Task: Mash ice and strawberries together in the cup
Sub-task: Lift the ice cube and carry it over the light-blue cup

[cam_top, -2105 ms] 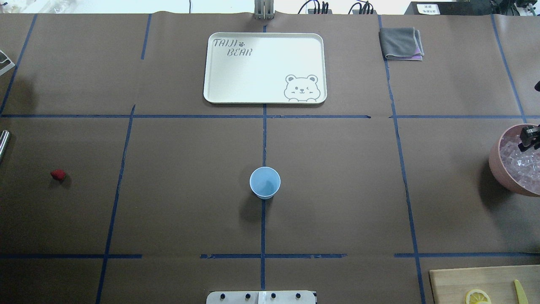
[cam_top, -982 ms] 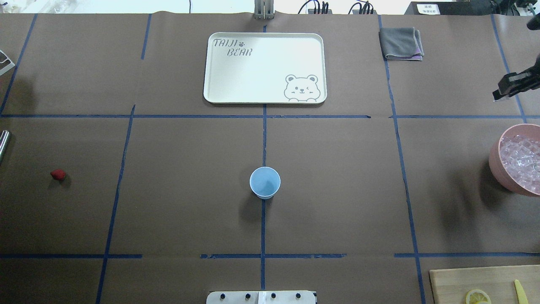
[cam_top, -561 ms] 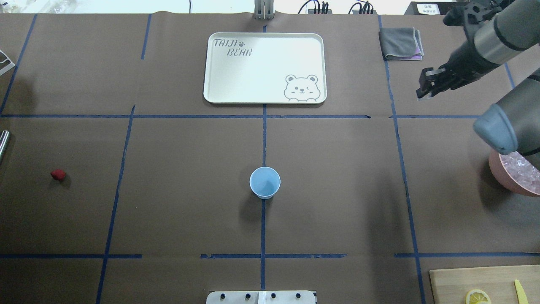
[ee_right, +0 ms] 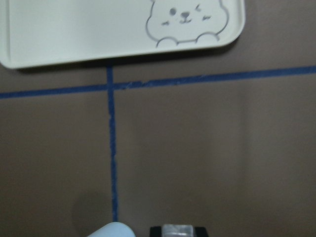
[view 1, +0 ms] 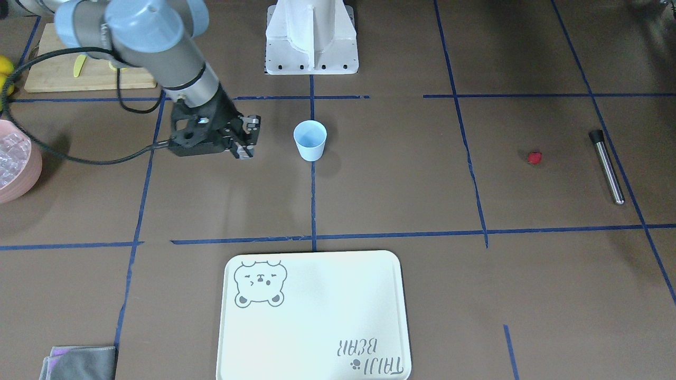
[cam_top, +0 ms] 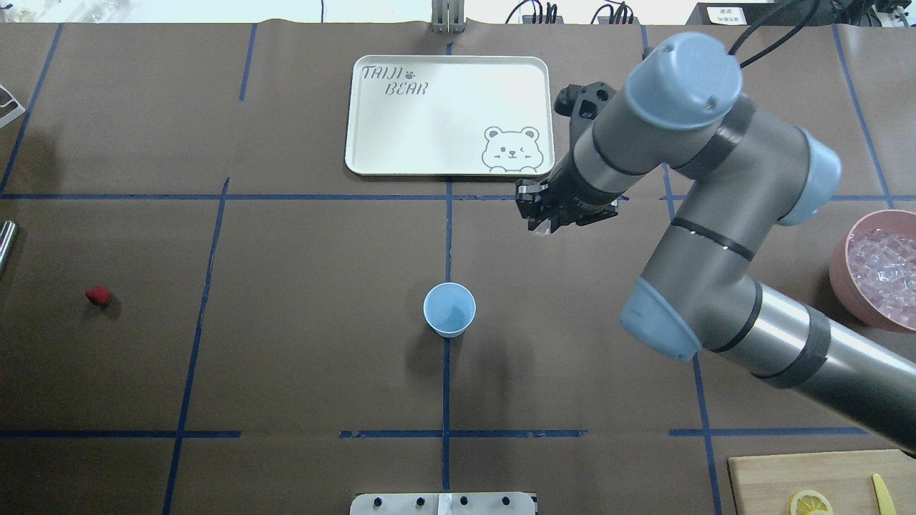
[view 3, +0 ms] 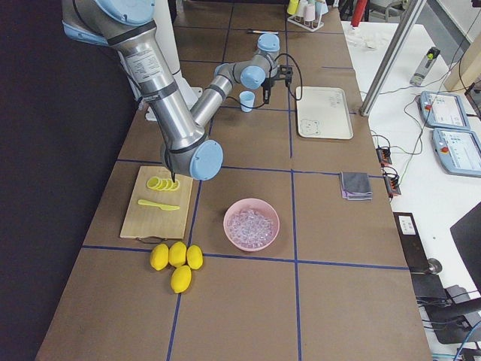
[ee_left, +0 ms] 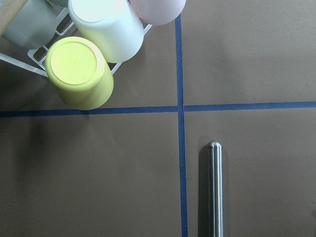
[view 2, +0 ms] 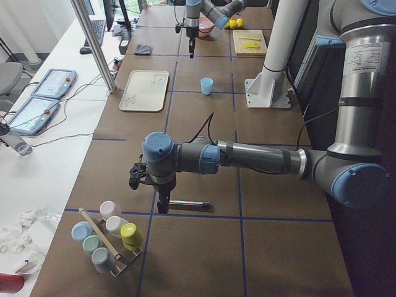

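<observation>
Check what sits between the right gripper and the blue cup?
Nothing: only bare brown table paper lies between the right gripper, holding an ice cube, and the cup. The front-facing view shows it.

The cup (cam_top: 449, 309) stands alone at mid-table, mouth open upward, with bare paper on every side. The right gripper (view 1: 244, 142), closed on an ice cube (ee_right: 177, 229), hangs above the table near the cup's right side with open air between them. Its arm (cam_top: 715, 236) spans the right half, passing beside the bowl (cam_top: 839, 282). Beyond the cup the low tray (cam_top: 429, 129) lies flat. The left half is open but for the strawberry (cam_top: 98, 295) and, farther out, the rod (view 1: 607, 169). The left gripper (view 2: 162, 203) hangs by the rod's end, near a cup rack (ee_left: 19, 63).
</observation>
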